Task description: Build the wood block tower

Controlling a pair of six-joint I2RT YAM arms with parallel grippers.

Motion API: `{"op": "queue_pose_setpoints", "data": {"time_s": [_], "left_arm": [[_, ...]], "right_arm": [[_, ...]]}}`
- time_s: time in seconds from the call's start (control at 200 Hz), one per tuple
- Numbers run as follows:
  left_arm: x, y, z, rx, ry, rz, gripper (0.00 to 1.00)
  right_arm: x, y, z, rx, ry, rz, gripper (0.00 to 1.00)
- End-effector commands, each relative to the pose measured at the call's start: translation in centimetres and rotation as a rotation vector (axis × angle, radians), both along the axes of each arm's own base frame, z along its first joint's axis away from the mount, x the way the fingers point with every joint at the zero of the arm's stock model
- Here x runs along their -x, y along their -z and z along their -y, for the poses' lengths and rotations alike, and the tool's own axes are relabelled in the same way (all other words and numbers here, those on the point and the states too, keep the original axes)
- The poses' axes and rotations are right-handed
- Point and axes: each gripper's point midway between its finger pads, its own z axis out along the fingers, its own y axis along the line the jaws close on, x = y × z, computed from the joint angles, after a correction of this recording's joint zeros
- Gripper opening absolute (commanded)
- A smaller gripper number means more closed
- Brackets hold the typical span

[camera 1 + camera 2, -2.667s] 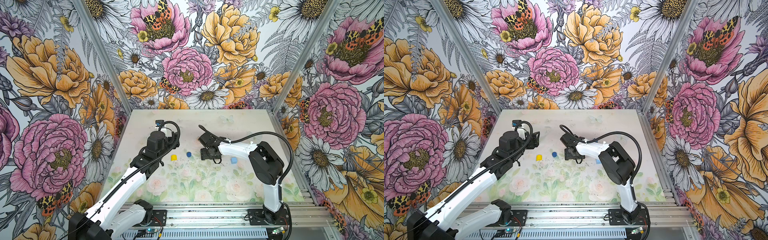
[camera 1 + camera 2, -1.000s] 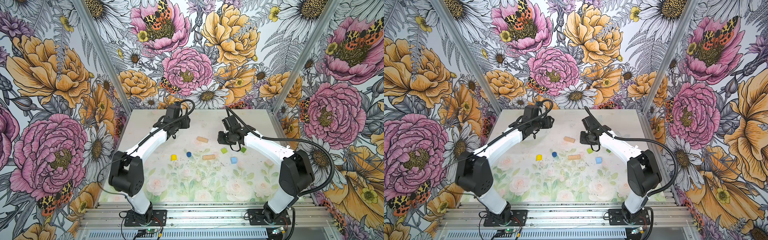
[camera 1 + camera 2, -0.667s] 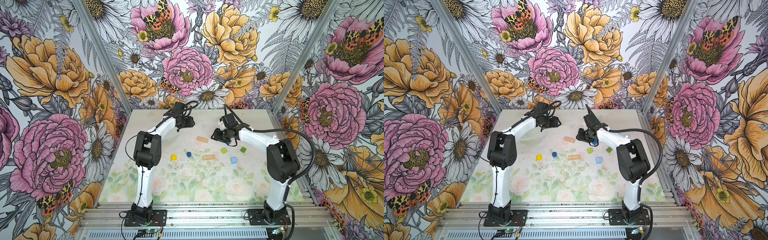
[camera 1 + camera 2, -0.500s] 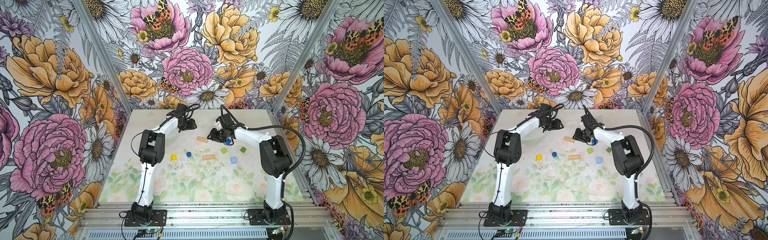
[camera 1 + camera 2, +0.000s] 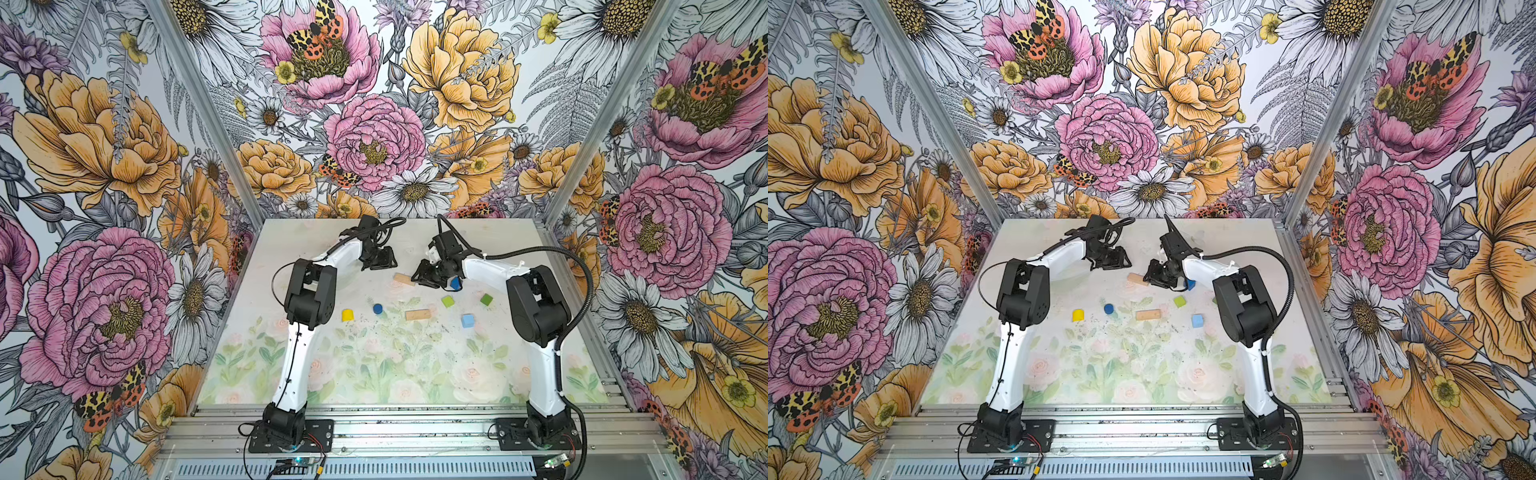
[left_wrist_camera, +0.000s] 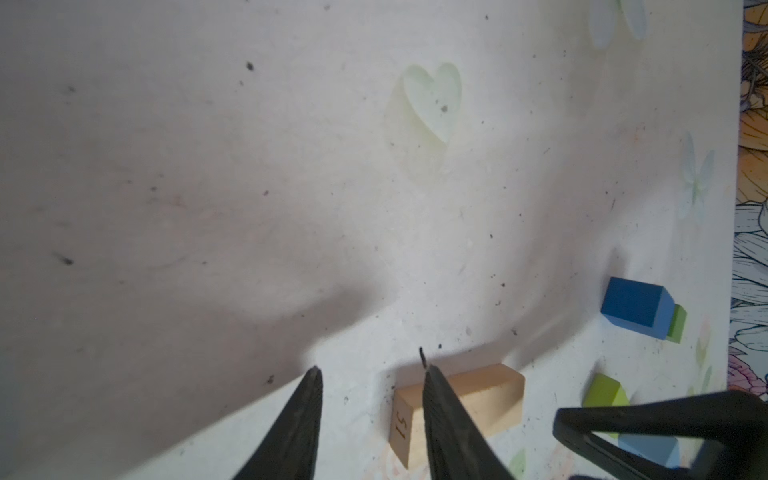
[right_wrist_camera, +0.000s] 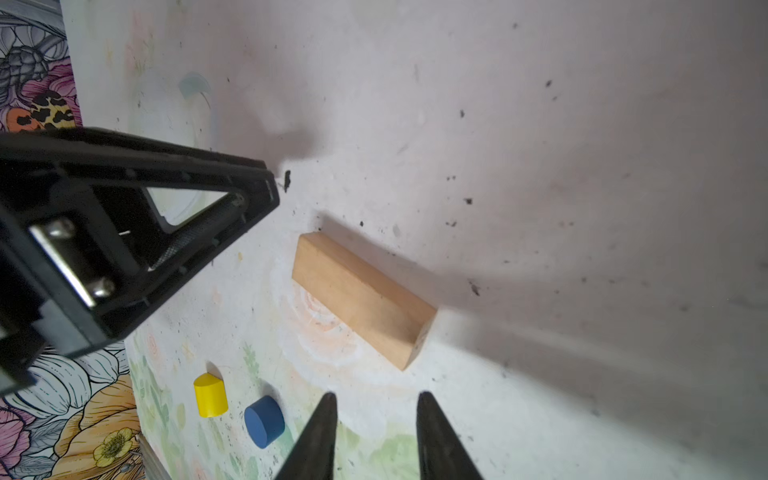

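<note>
Left gripper (image 5: 384, 262): hanging low over the far half of the table (image 5: 505, 243), jaws standing partly apart and gripping nothing; one fingertip (image 6: 430, 376) is overlapping the far tan bar in the left wrist view.
Right gripper (image 5: 419, 277): facing the left one, jaws partly apart with nothing between them.
Far tan bar (image 5: 404, 279): lying flat and slantwise between both grippers, held by neither.
Near tan bar (image 5: 418, 314): lying flat, closer to the arm bases.
Dark blue cube (image 5: 455, 284): sitting just beside the right gripper's wrist.
Inner green cube (image 5: 447, 301), outer green cube (image 5: 486, 299): resting apart.
Light blue cube (image 5: 467, 320): sitting near the outer green cube.
Blue cylinder (image 5: 377, 308), yellow half-round (image 5: 348, 315): standing near each other.
Tower: every block is lying singly.
</note>
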Motion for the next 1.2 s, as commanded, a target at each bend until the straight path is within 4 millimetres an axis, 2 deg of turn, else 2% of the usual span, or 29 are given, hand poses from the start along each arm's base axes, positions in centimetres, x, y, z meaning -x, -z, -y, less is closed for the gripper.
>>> {"op": "queue_pose_setpoints", "data": {"time_s": [0.0,0.365,0.821,0.956,1.196], "left_arm": [[0.4,-0.3,1.3,0.039,0.037,-0.008,0.40],[1.6,0.6,1.5,0.019,0.045,-0.039,0.35],[3.1,1.3,1.3,0.009,0.051,-0.075,0.23],[3.5,0.9,1.3,0.001,0.050,-0.069,0.23],[3.3,-0.2,0.8,-0.016,0.031,-0.044,0.35]], "right_arm": [[-1.2,-0.2,-0.7,-0.033,0.001,0.018,0.33],[-1.6,0.7,-0.2,-0.024,0.016,0.003,0.33],[-1.9,1.2,0.0,-0.024,0.023,-0.007,0.31],[-1.9,1.3,0.0,-0.024,0.023,-0.007,0.30],[-2.0,1.3,0.0,-0.023,0.022,-0.005,0.31]]}}
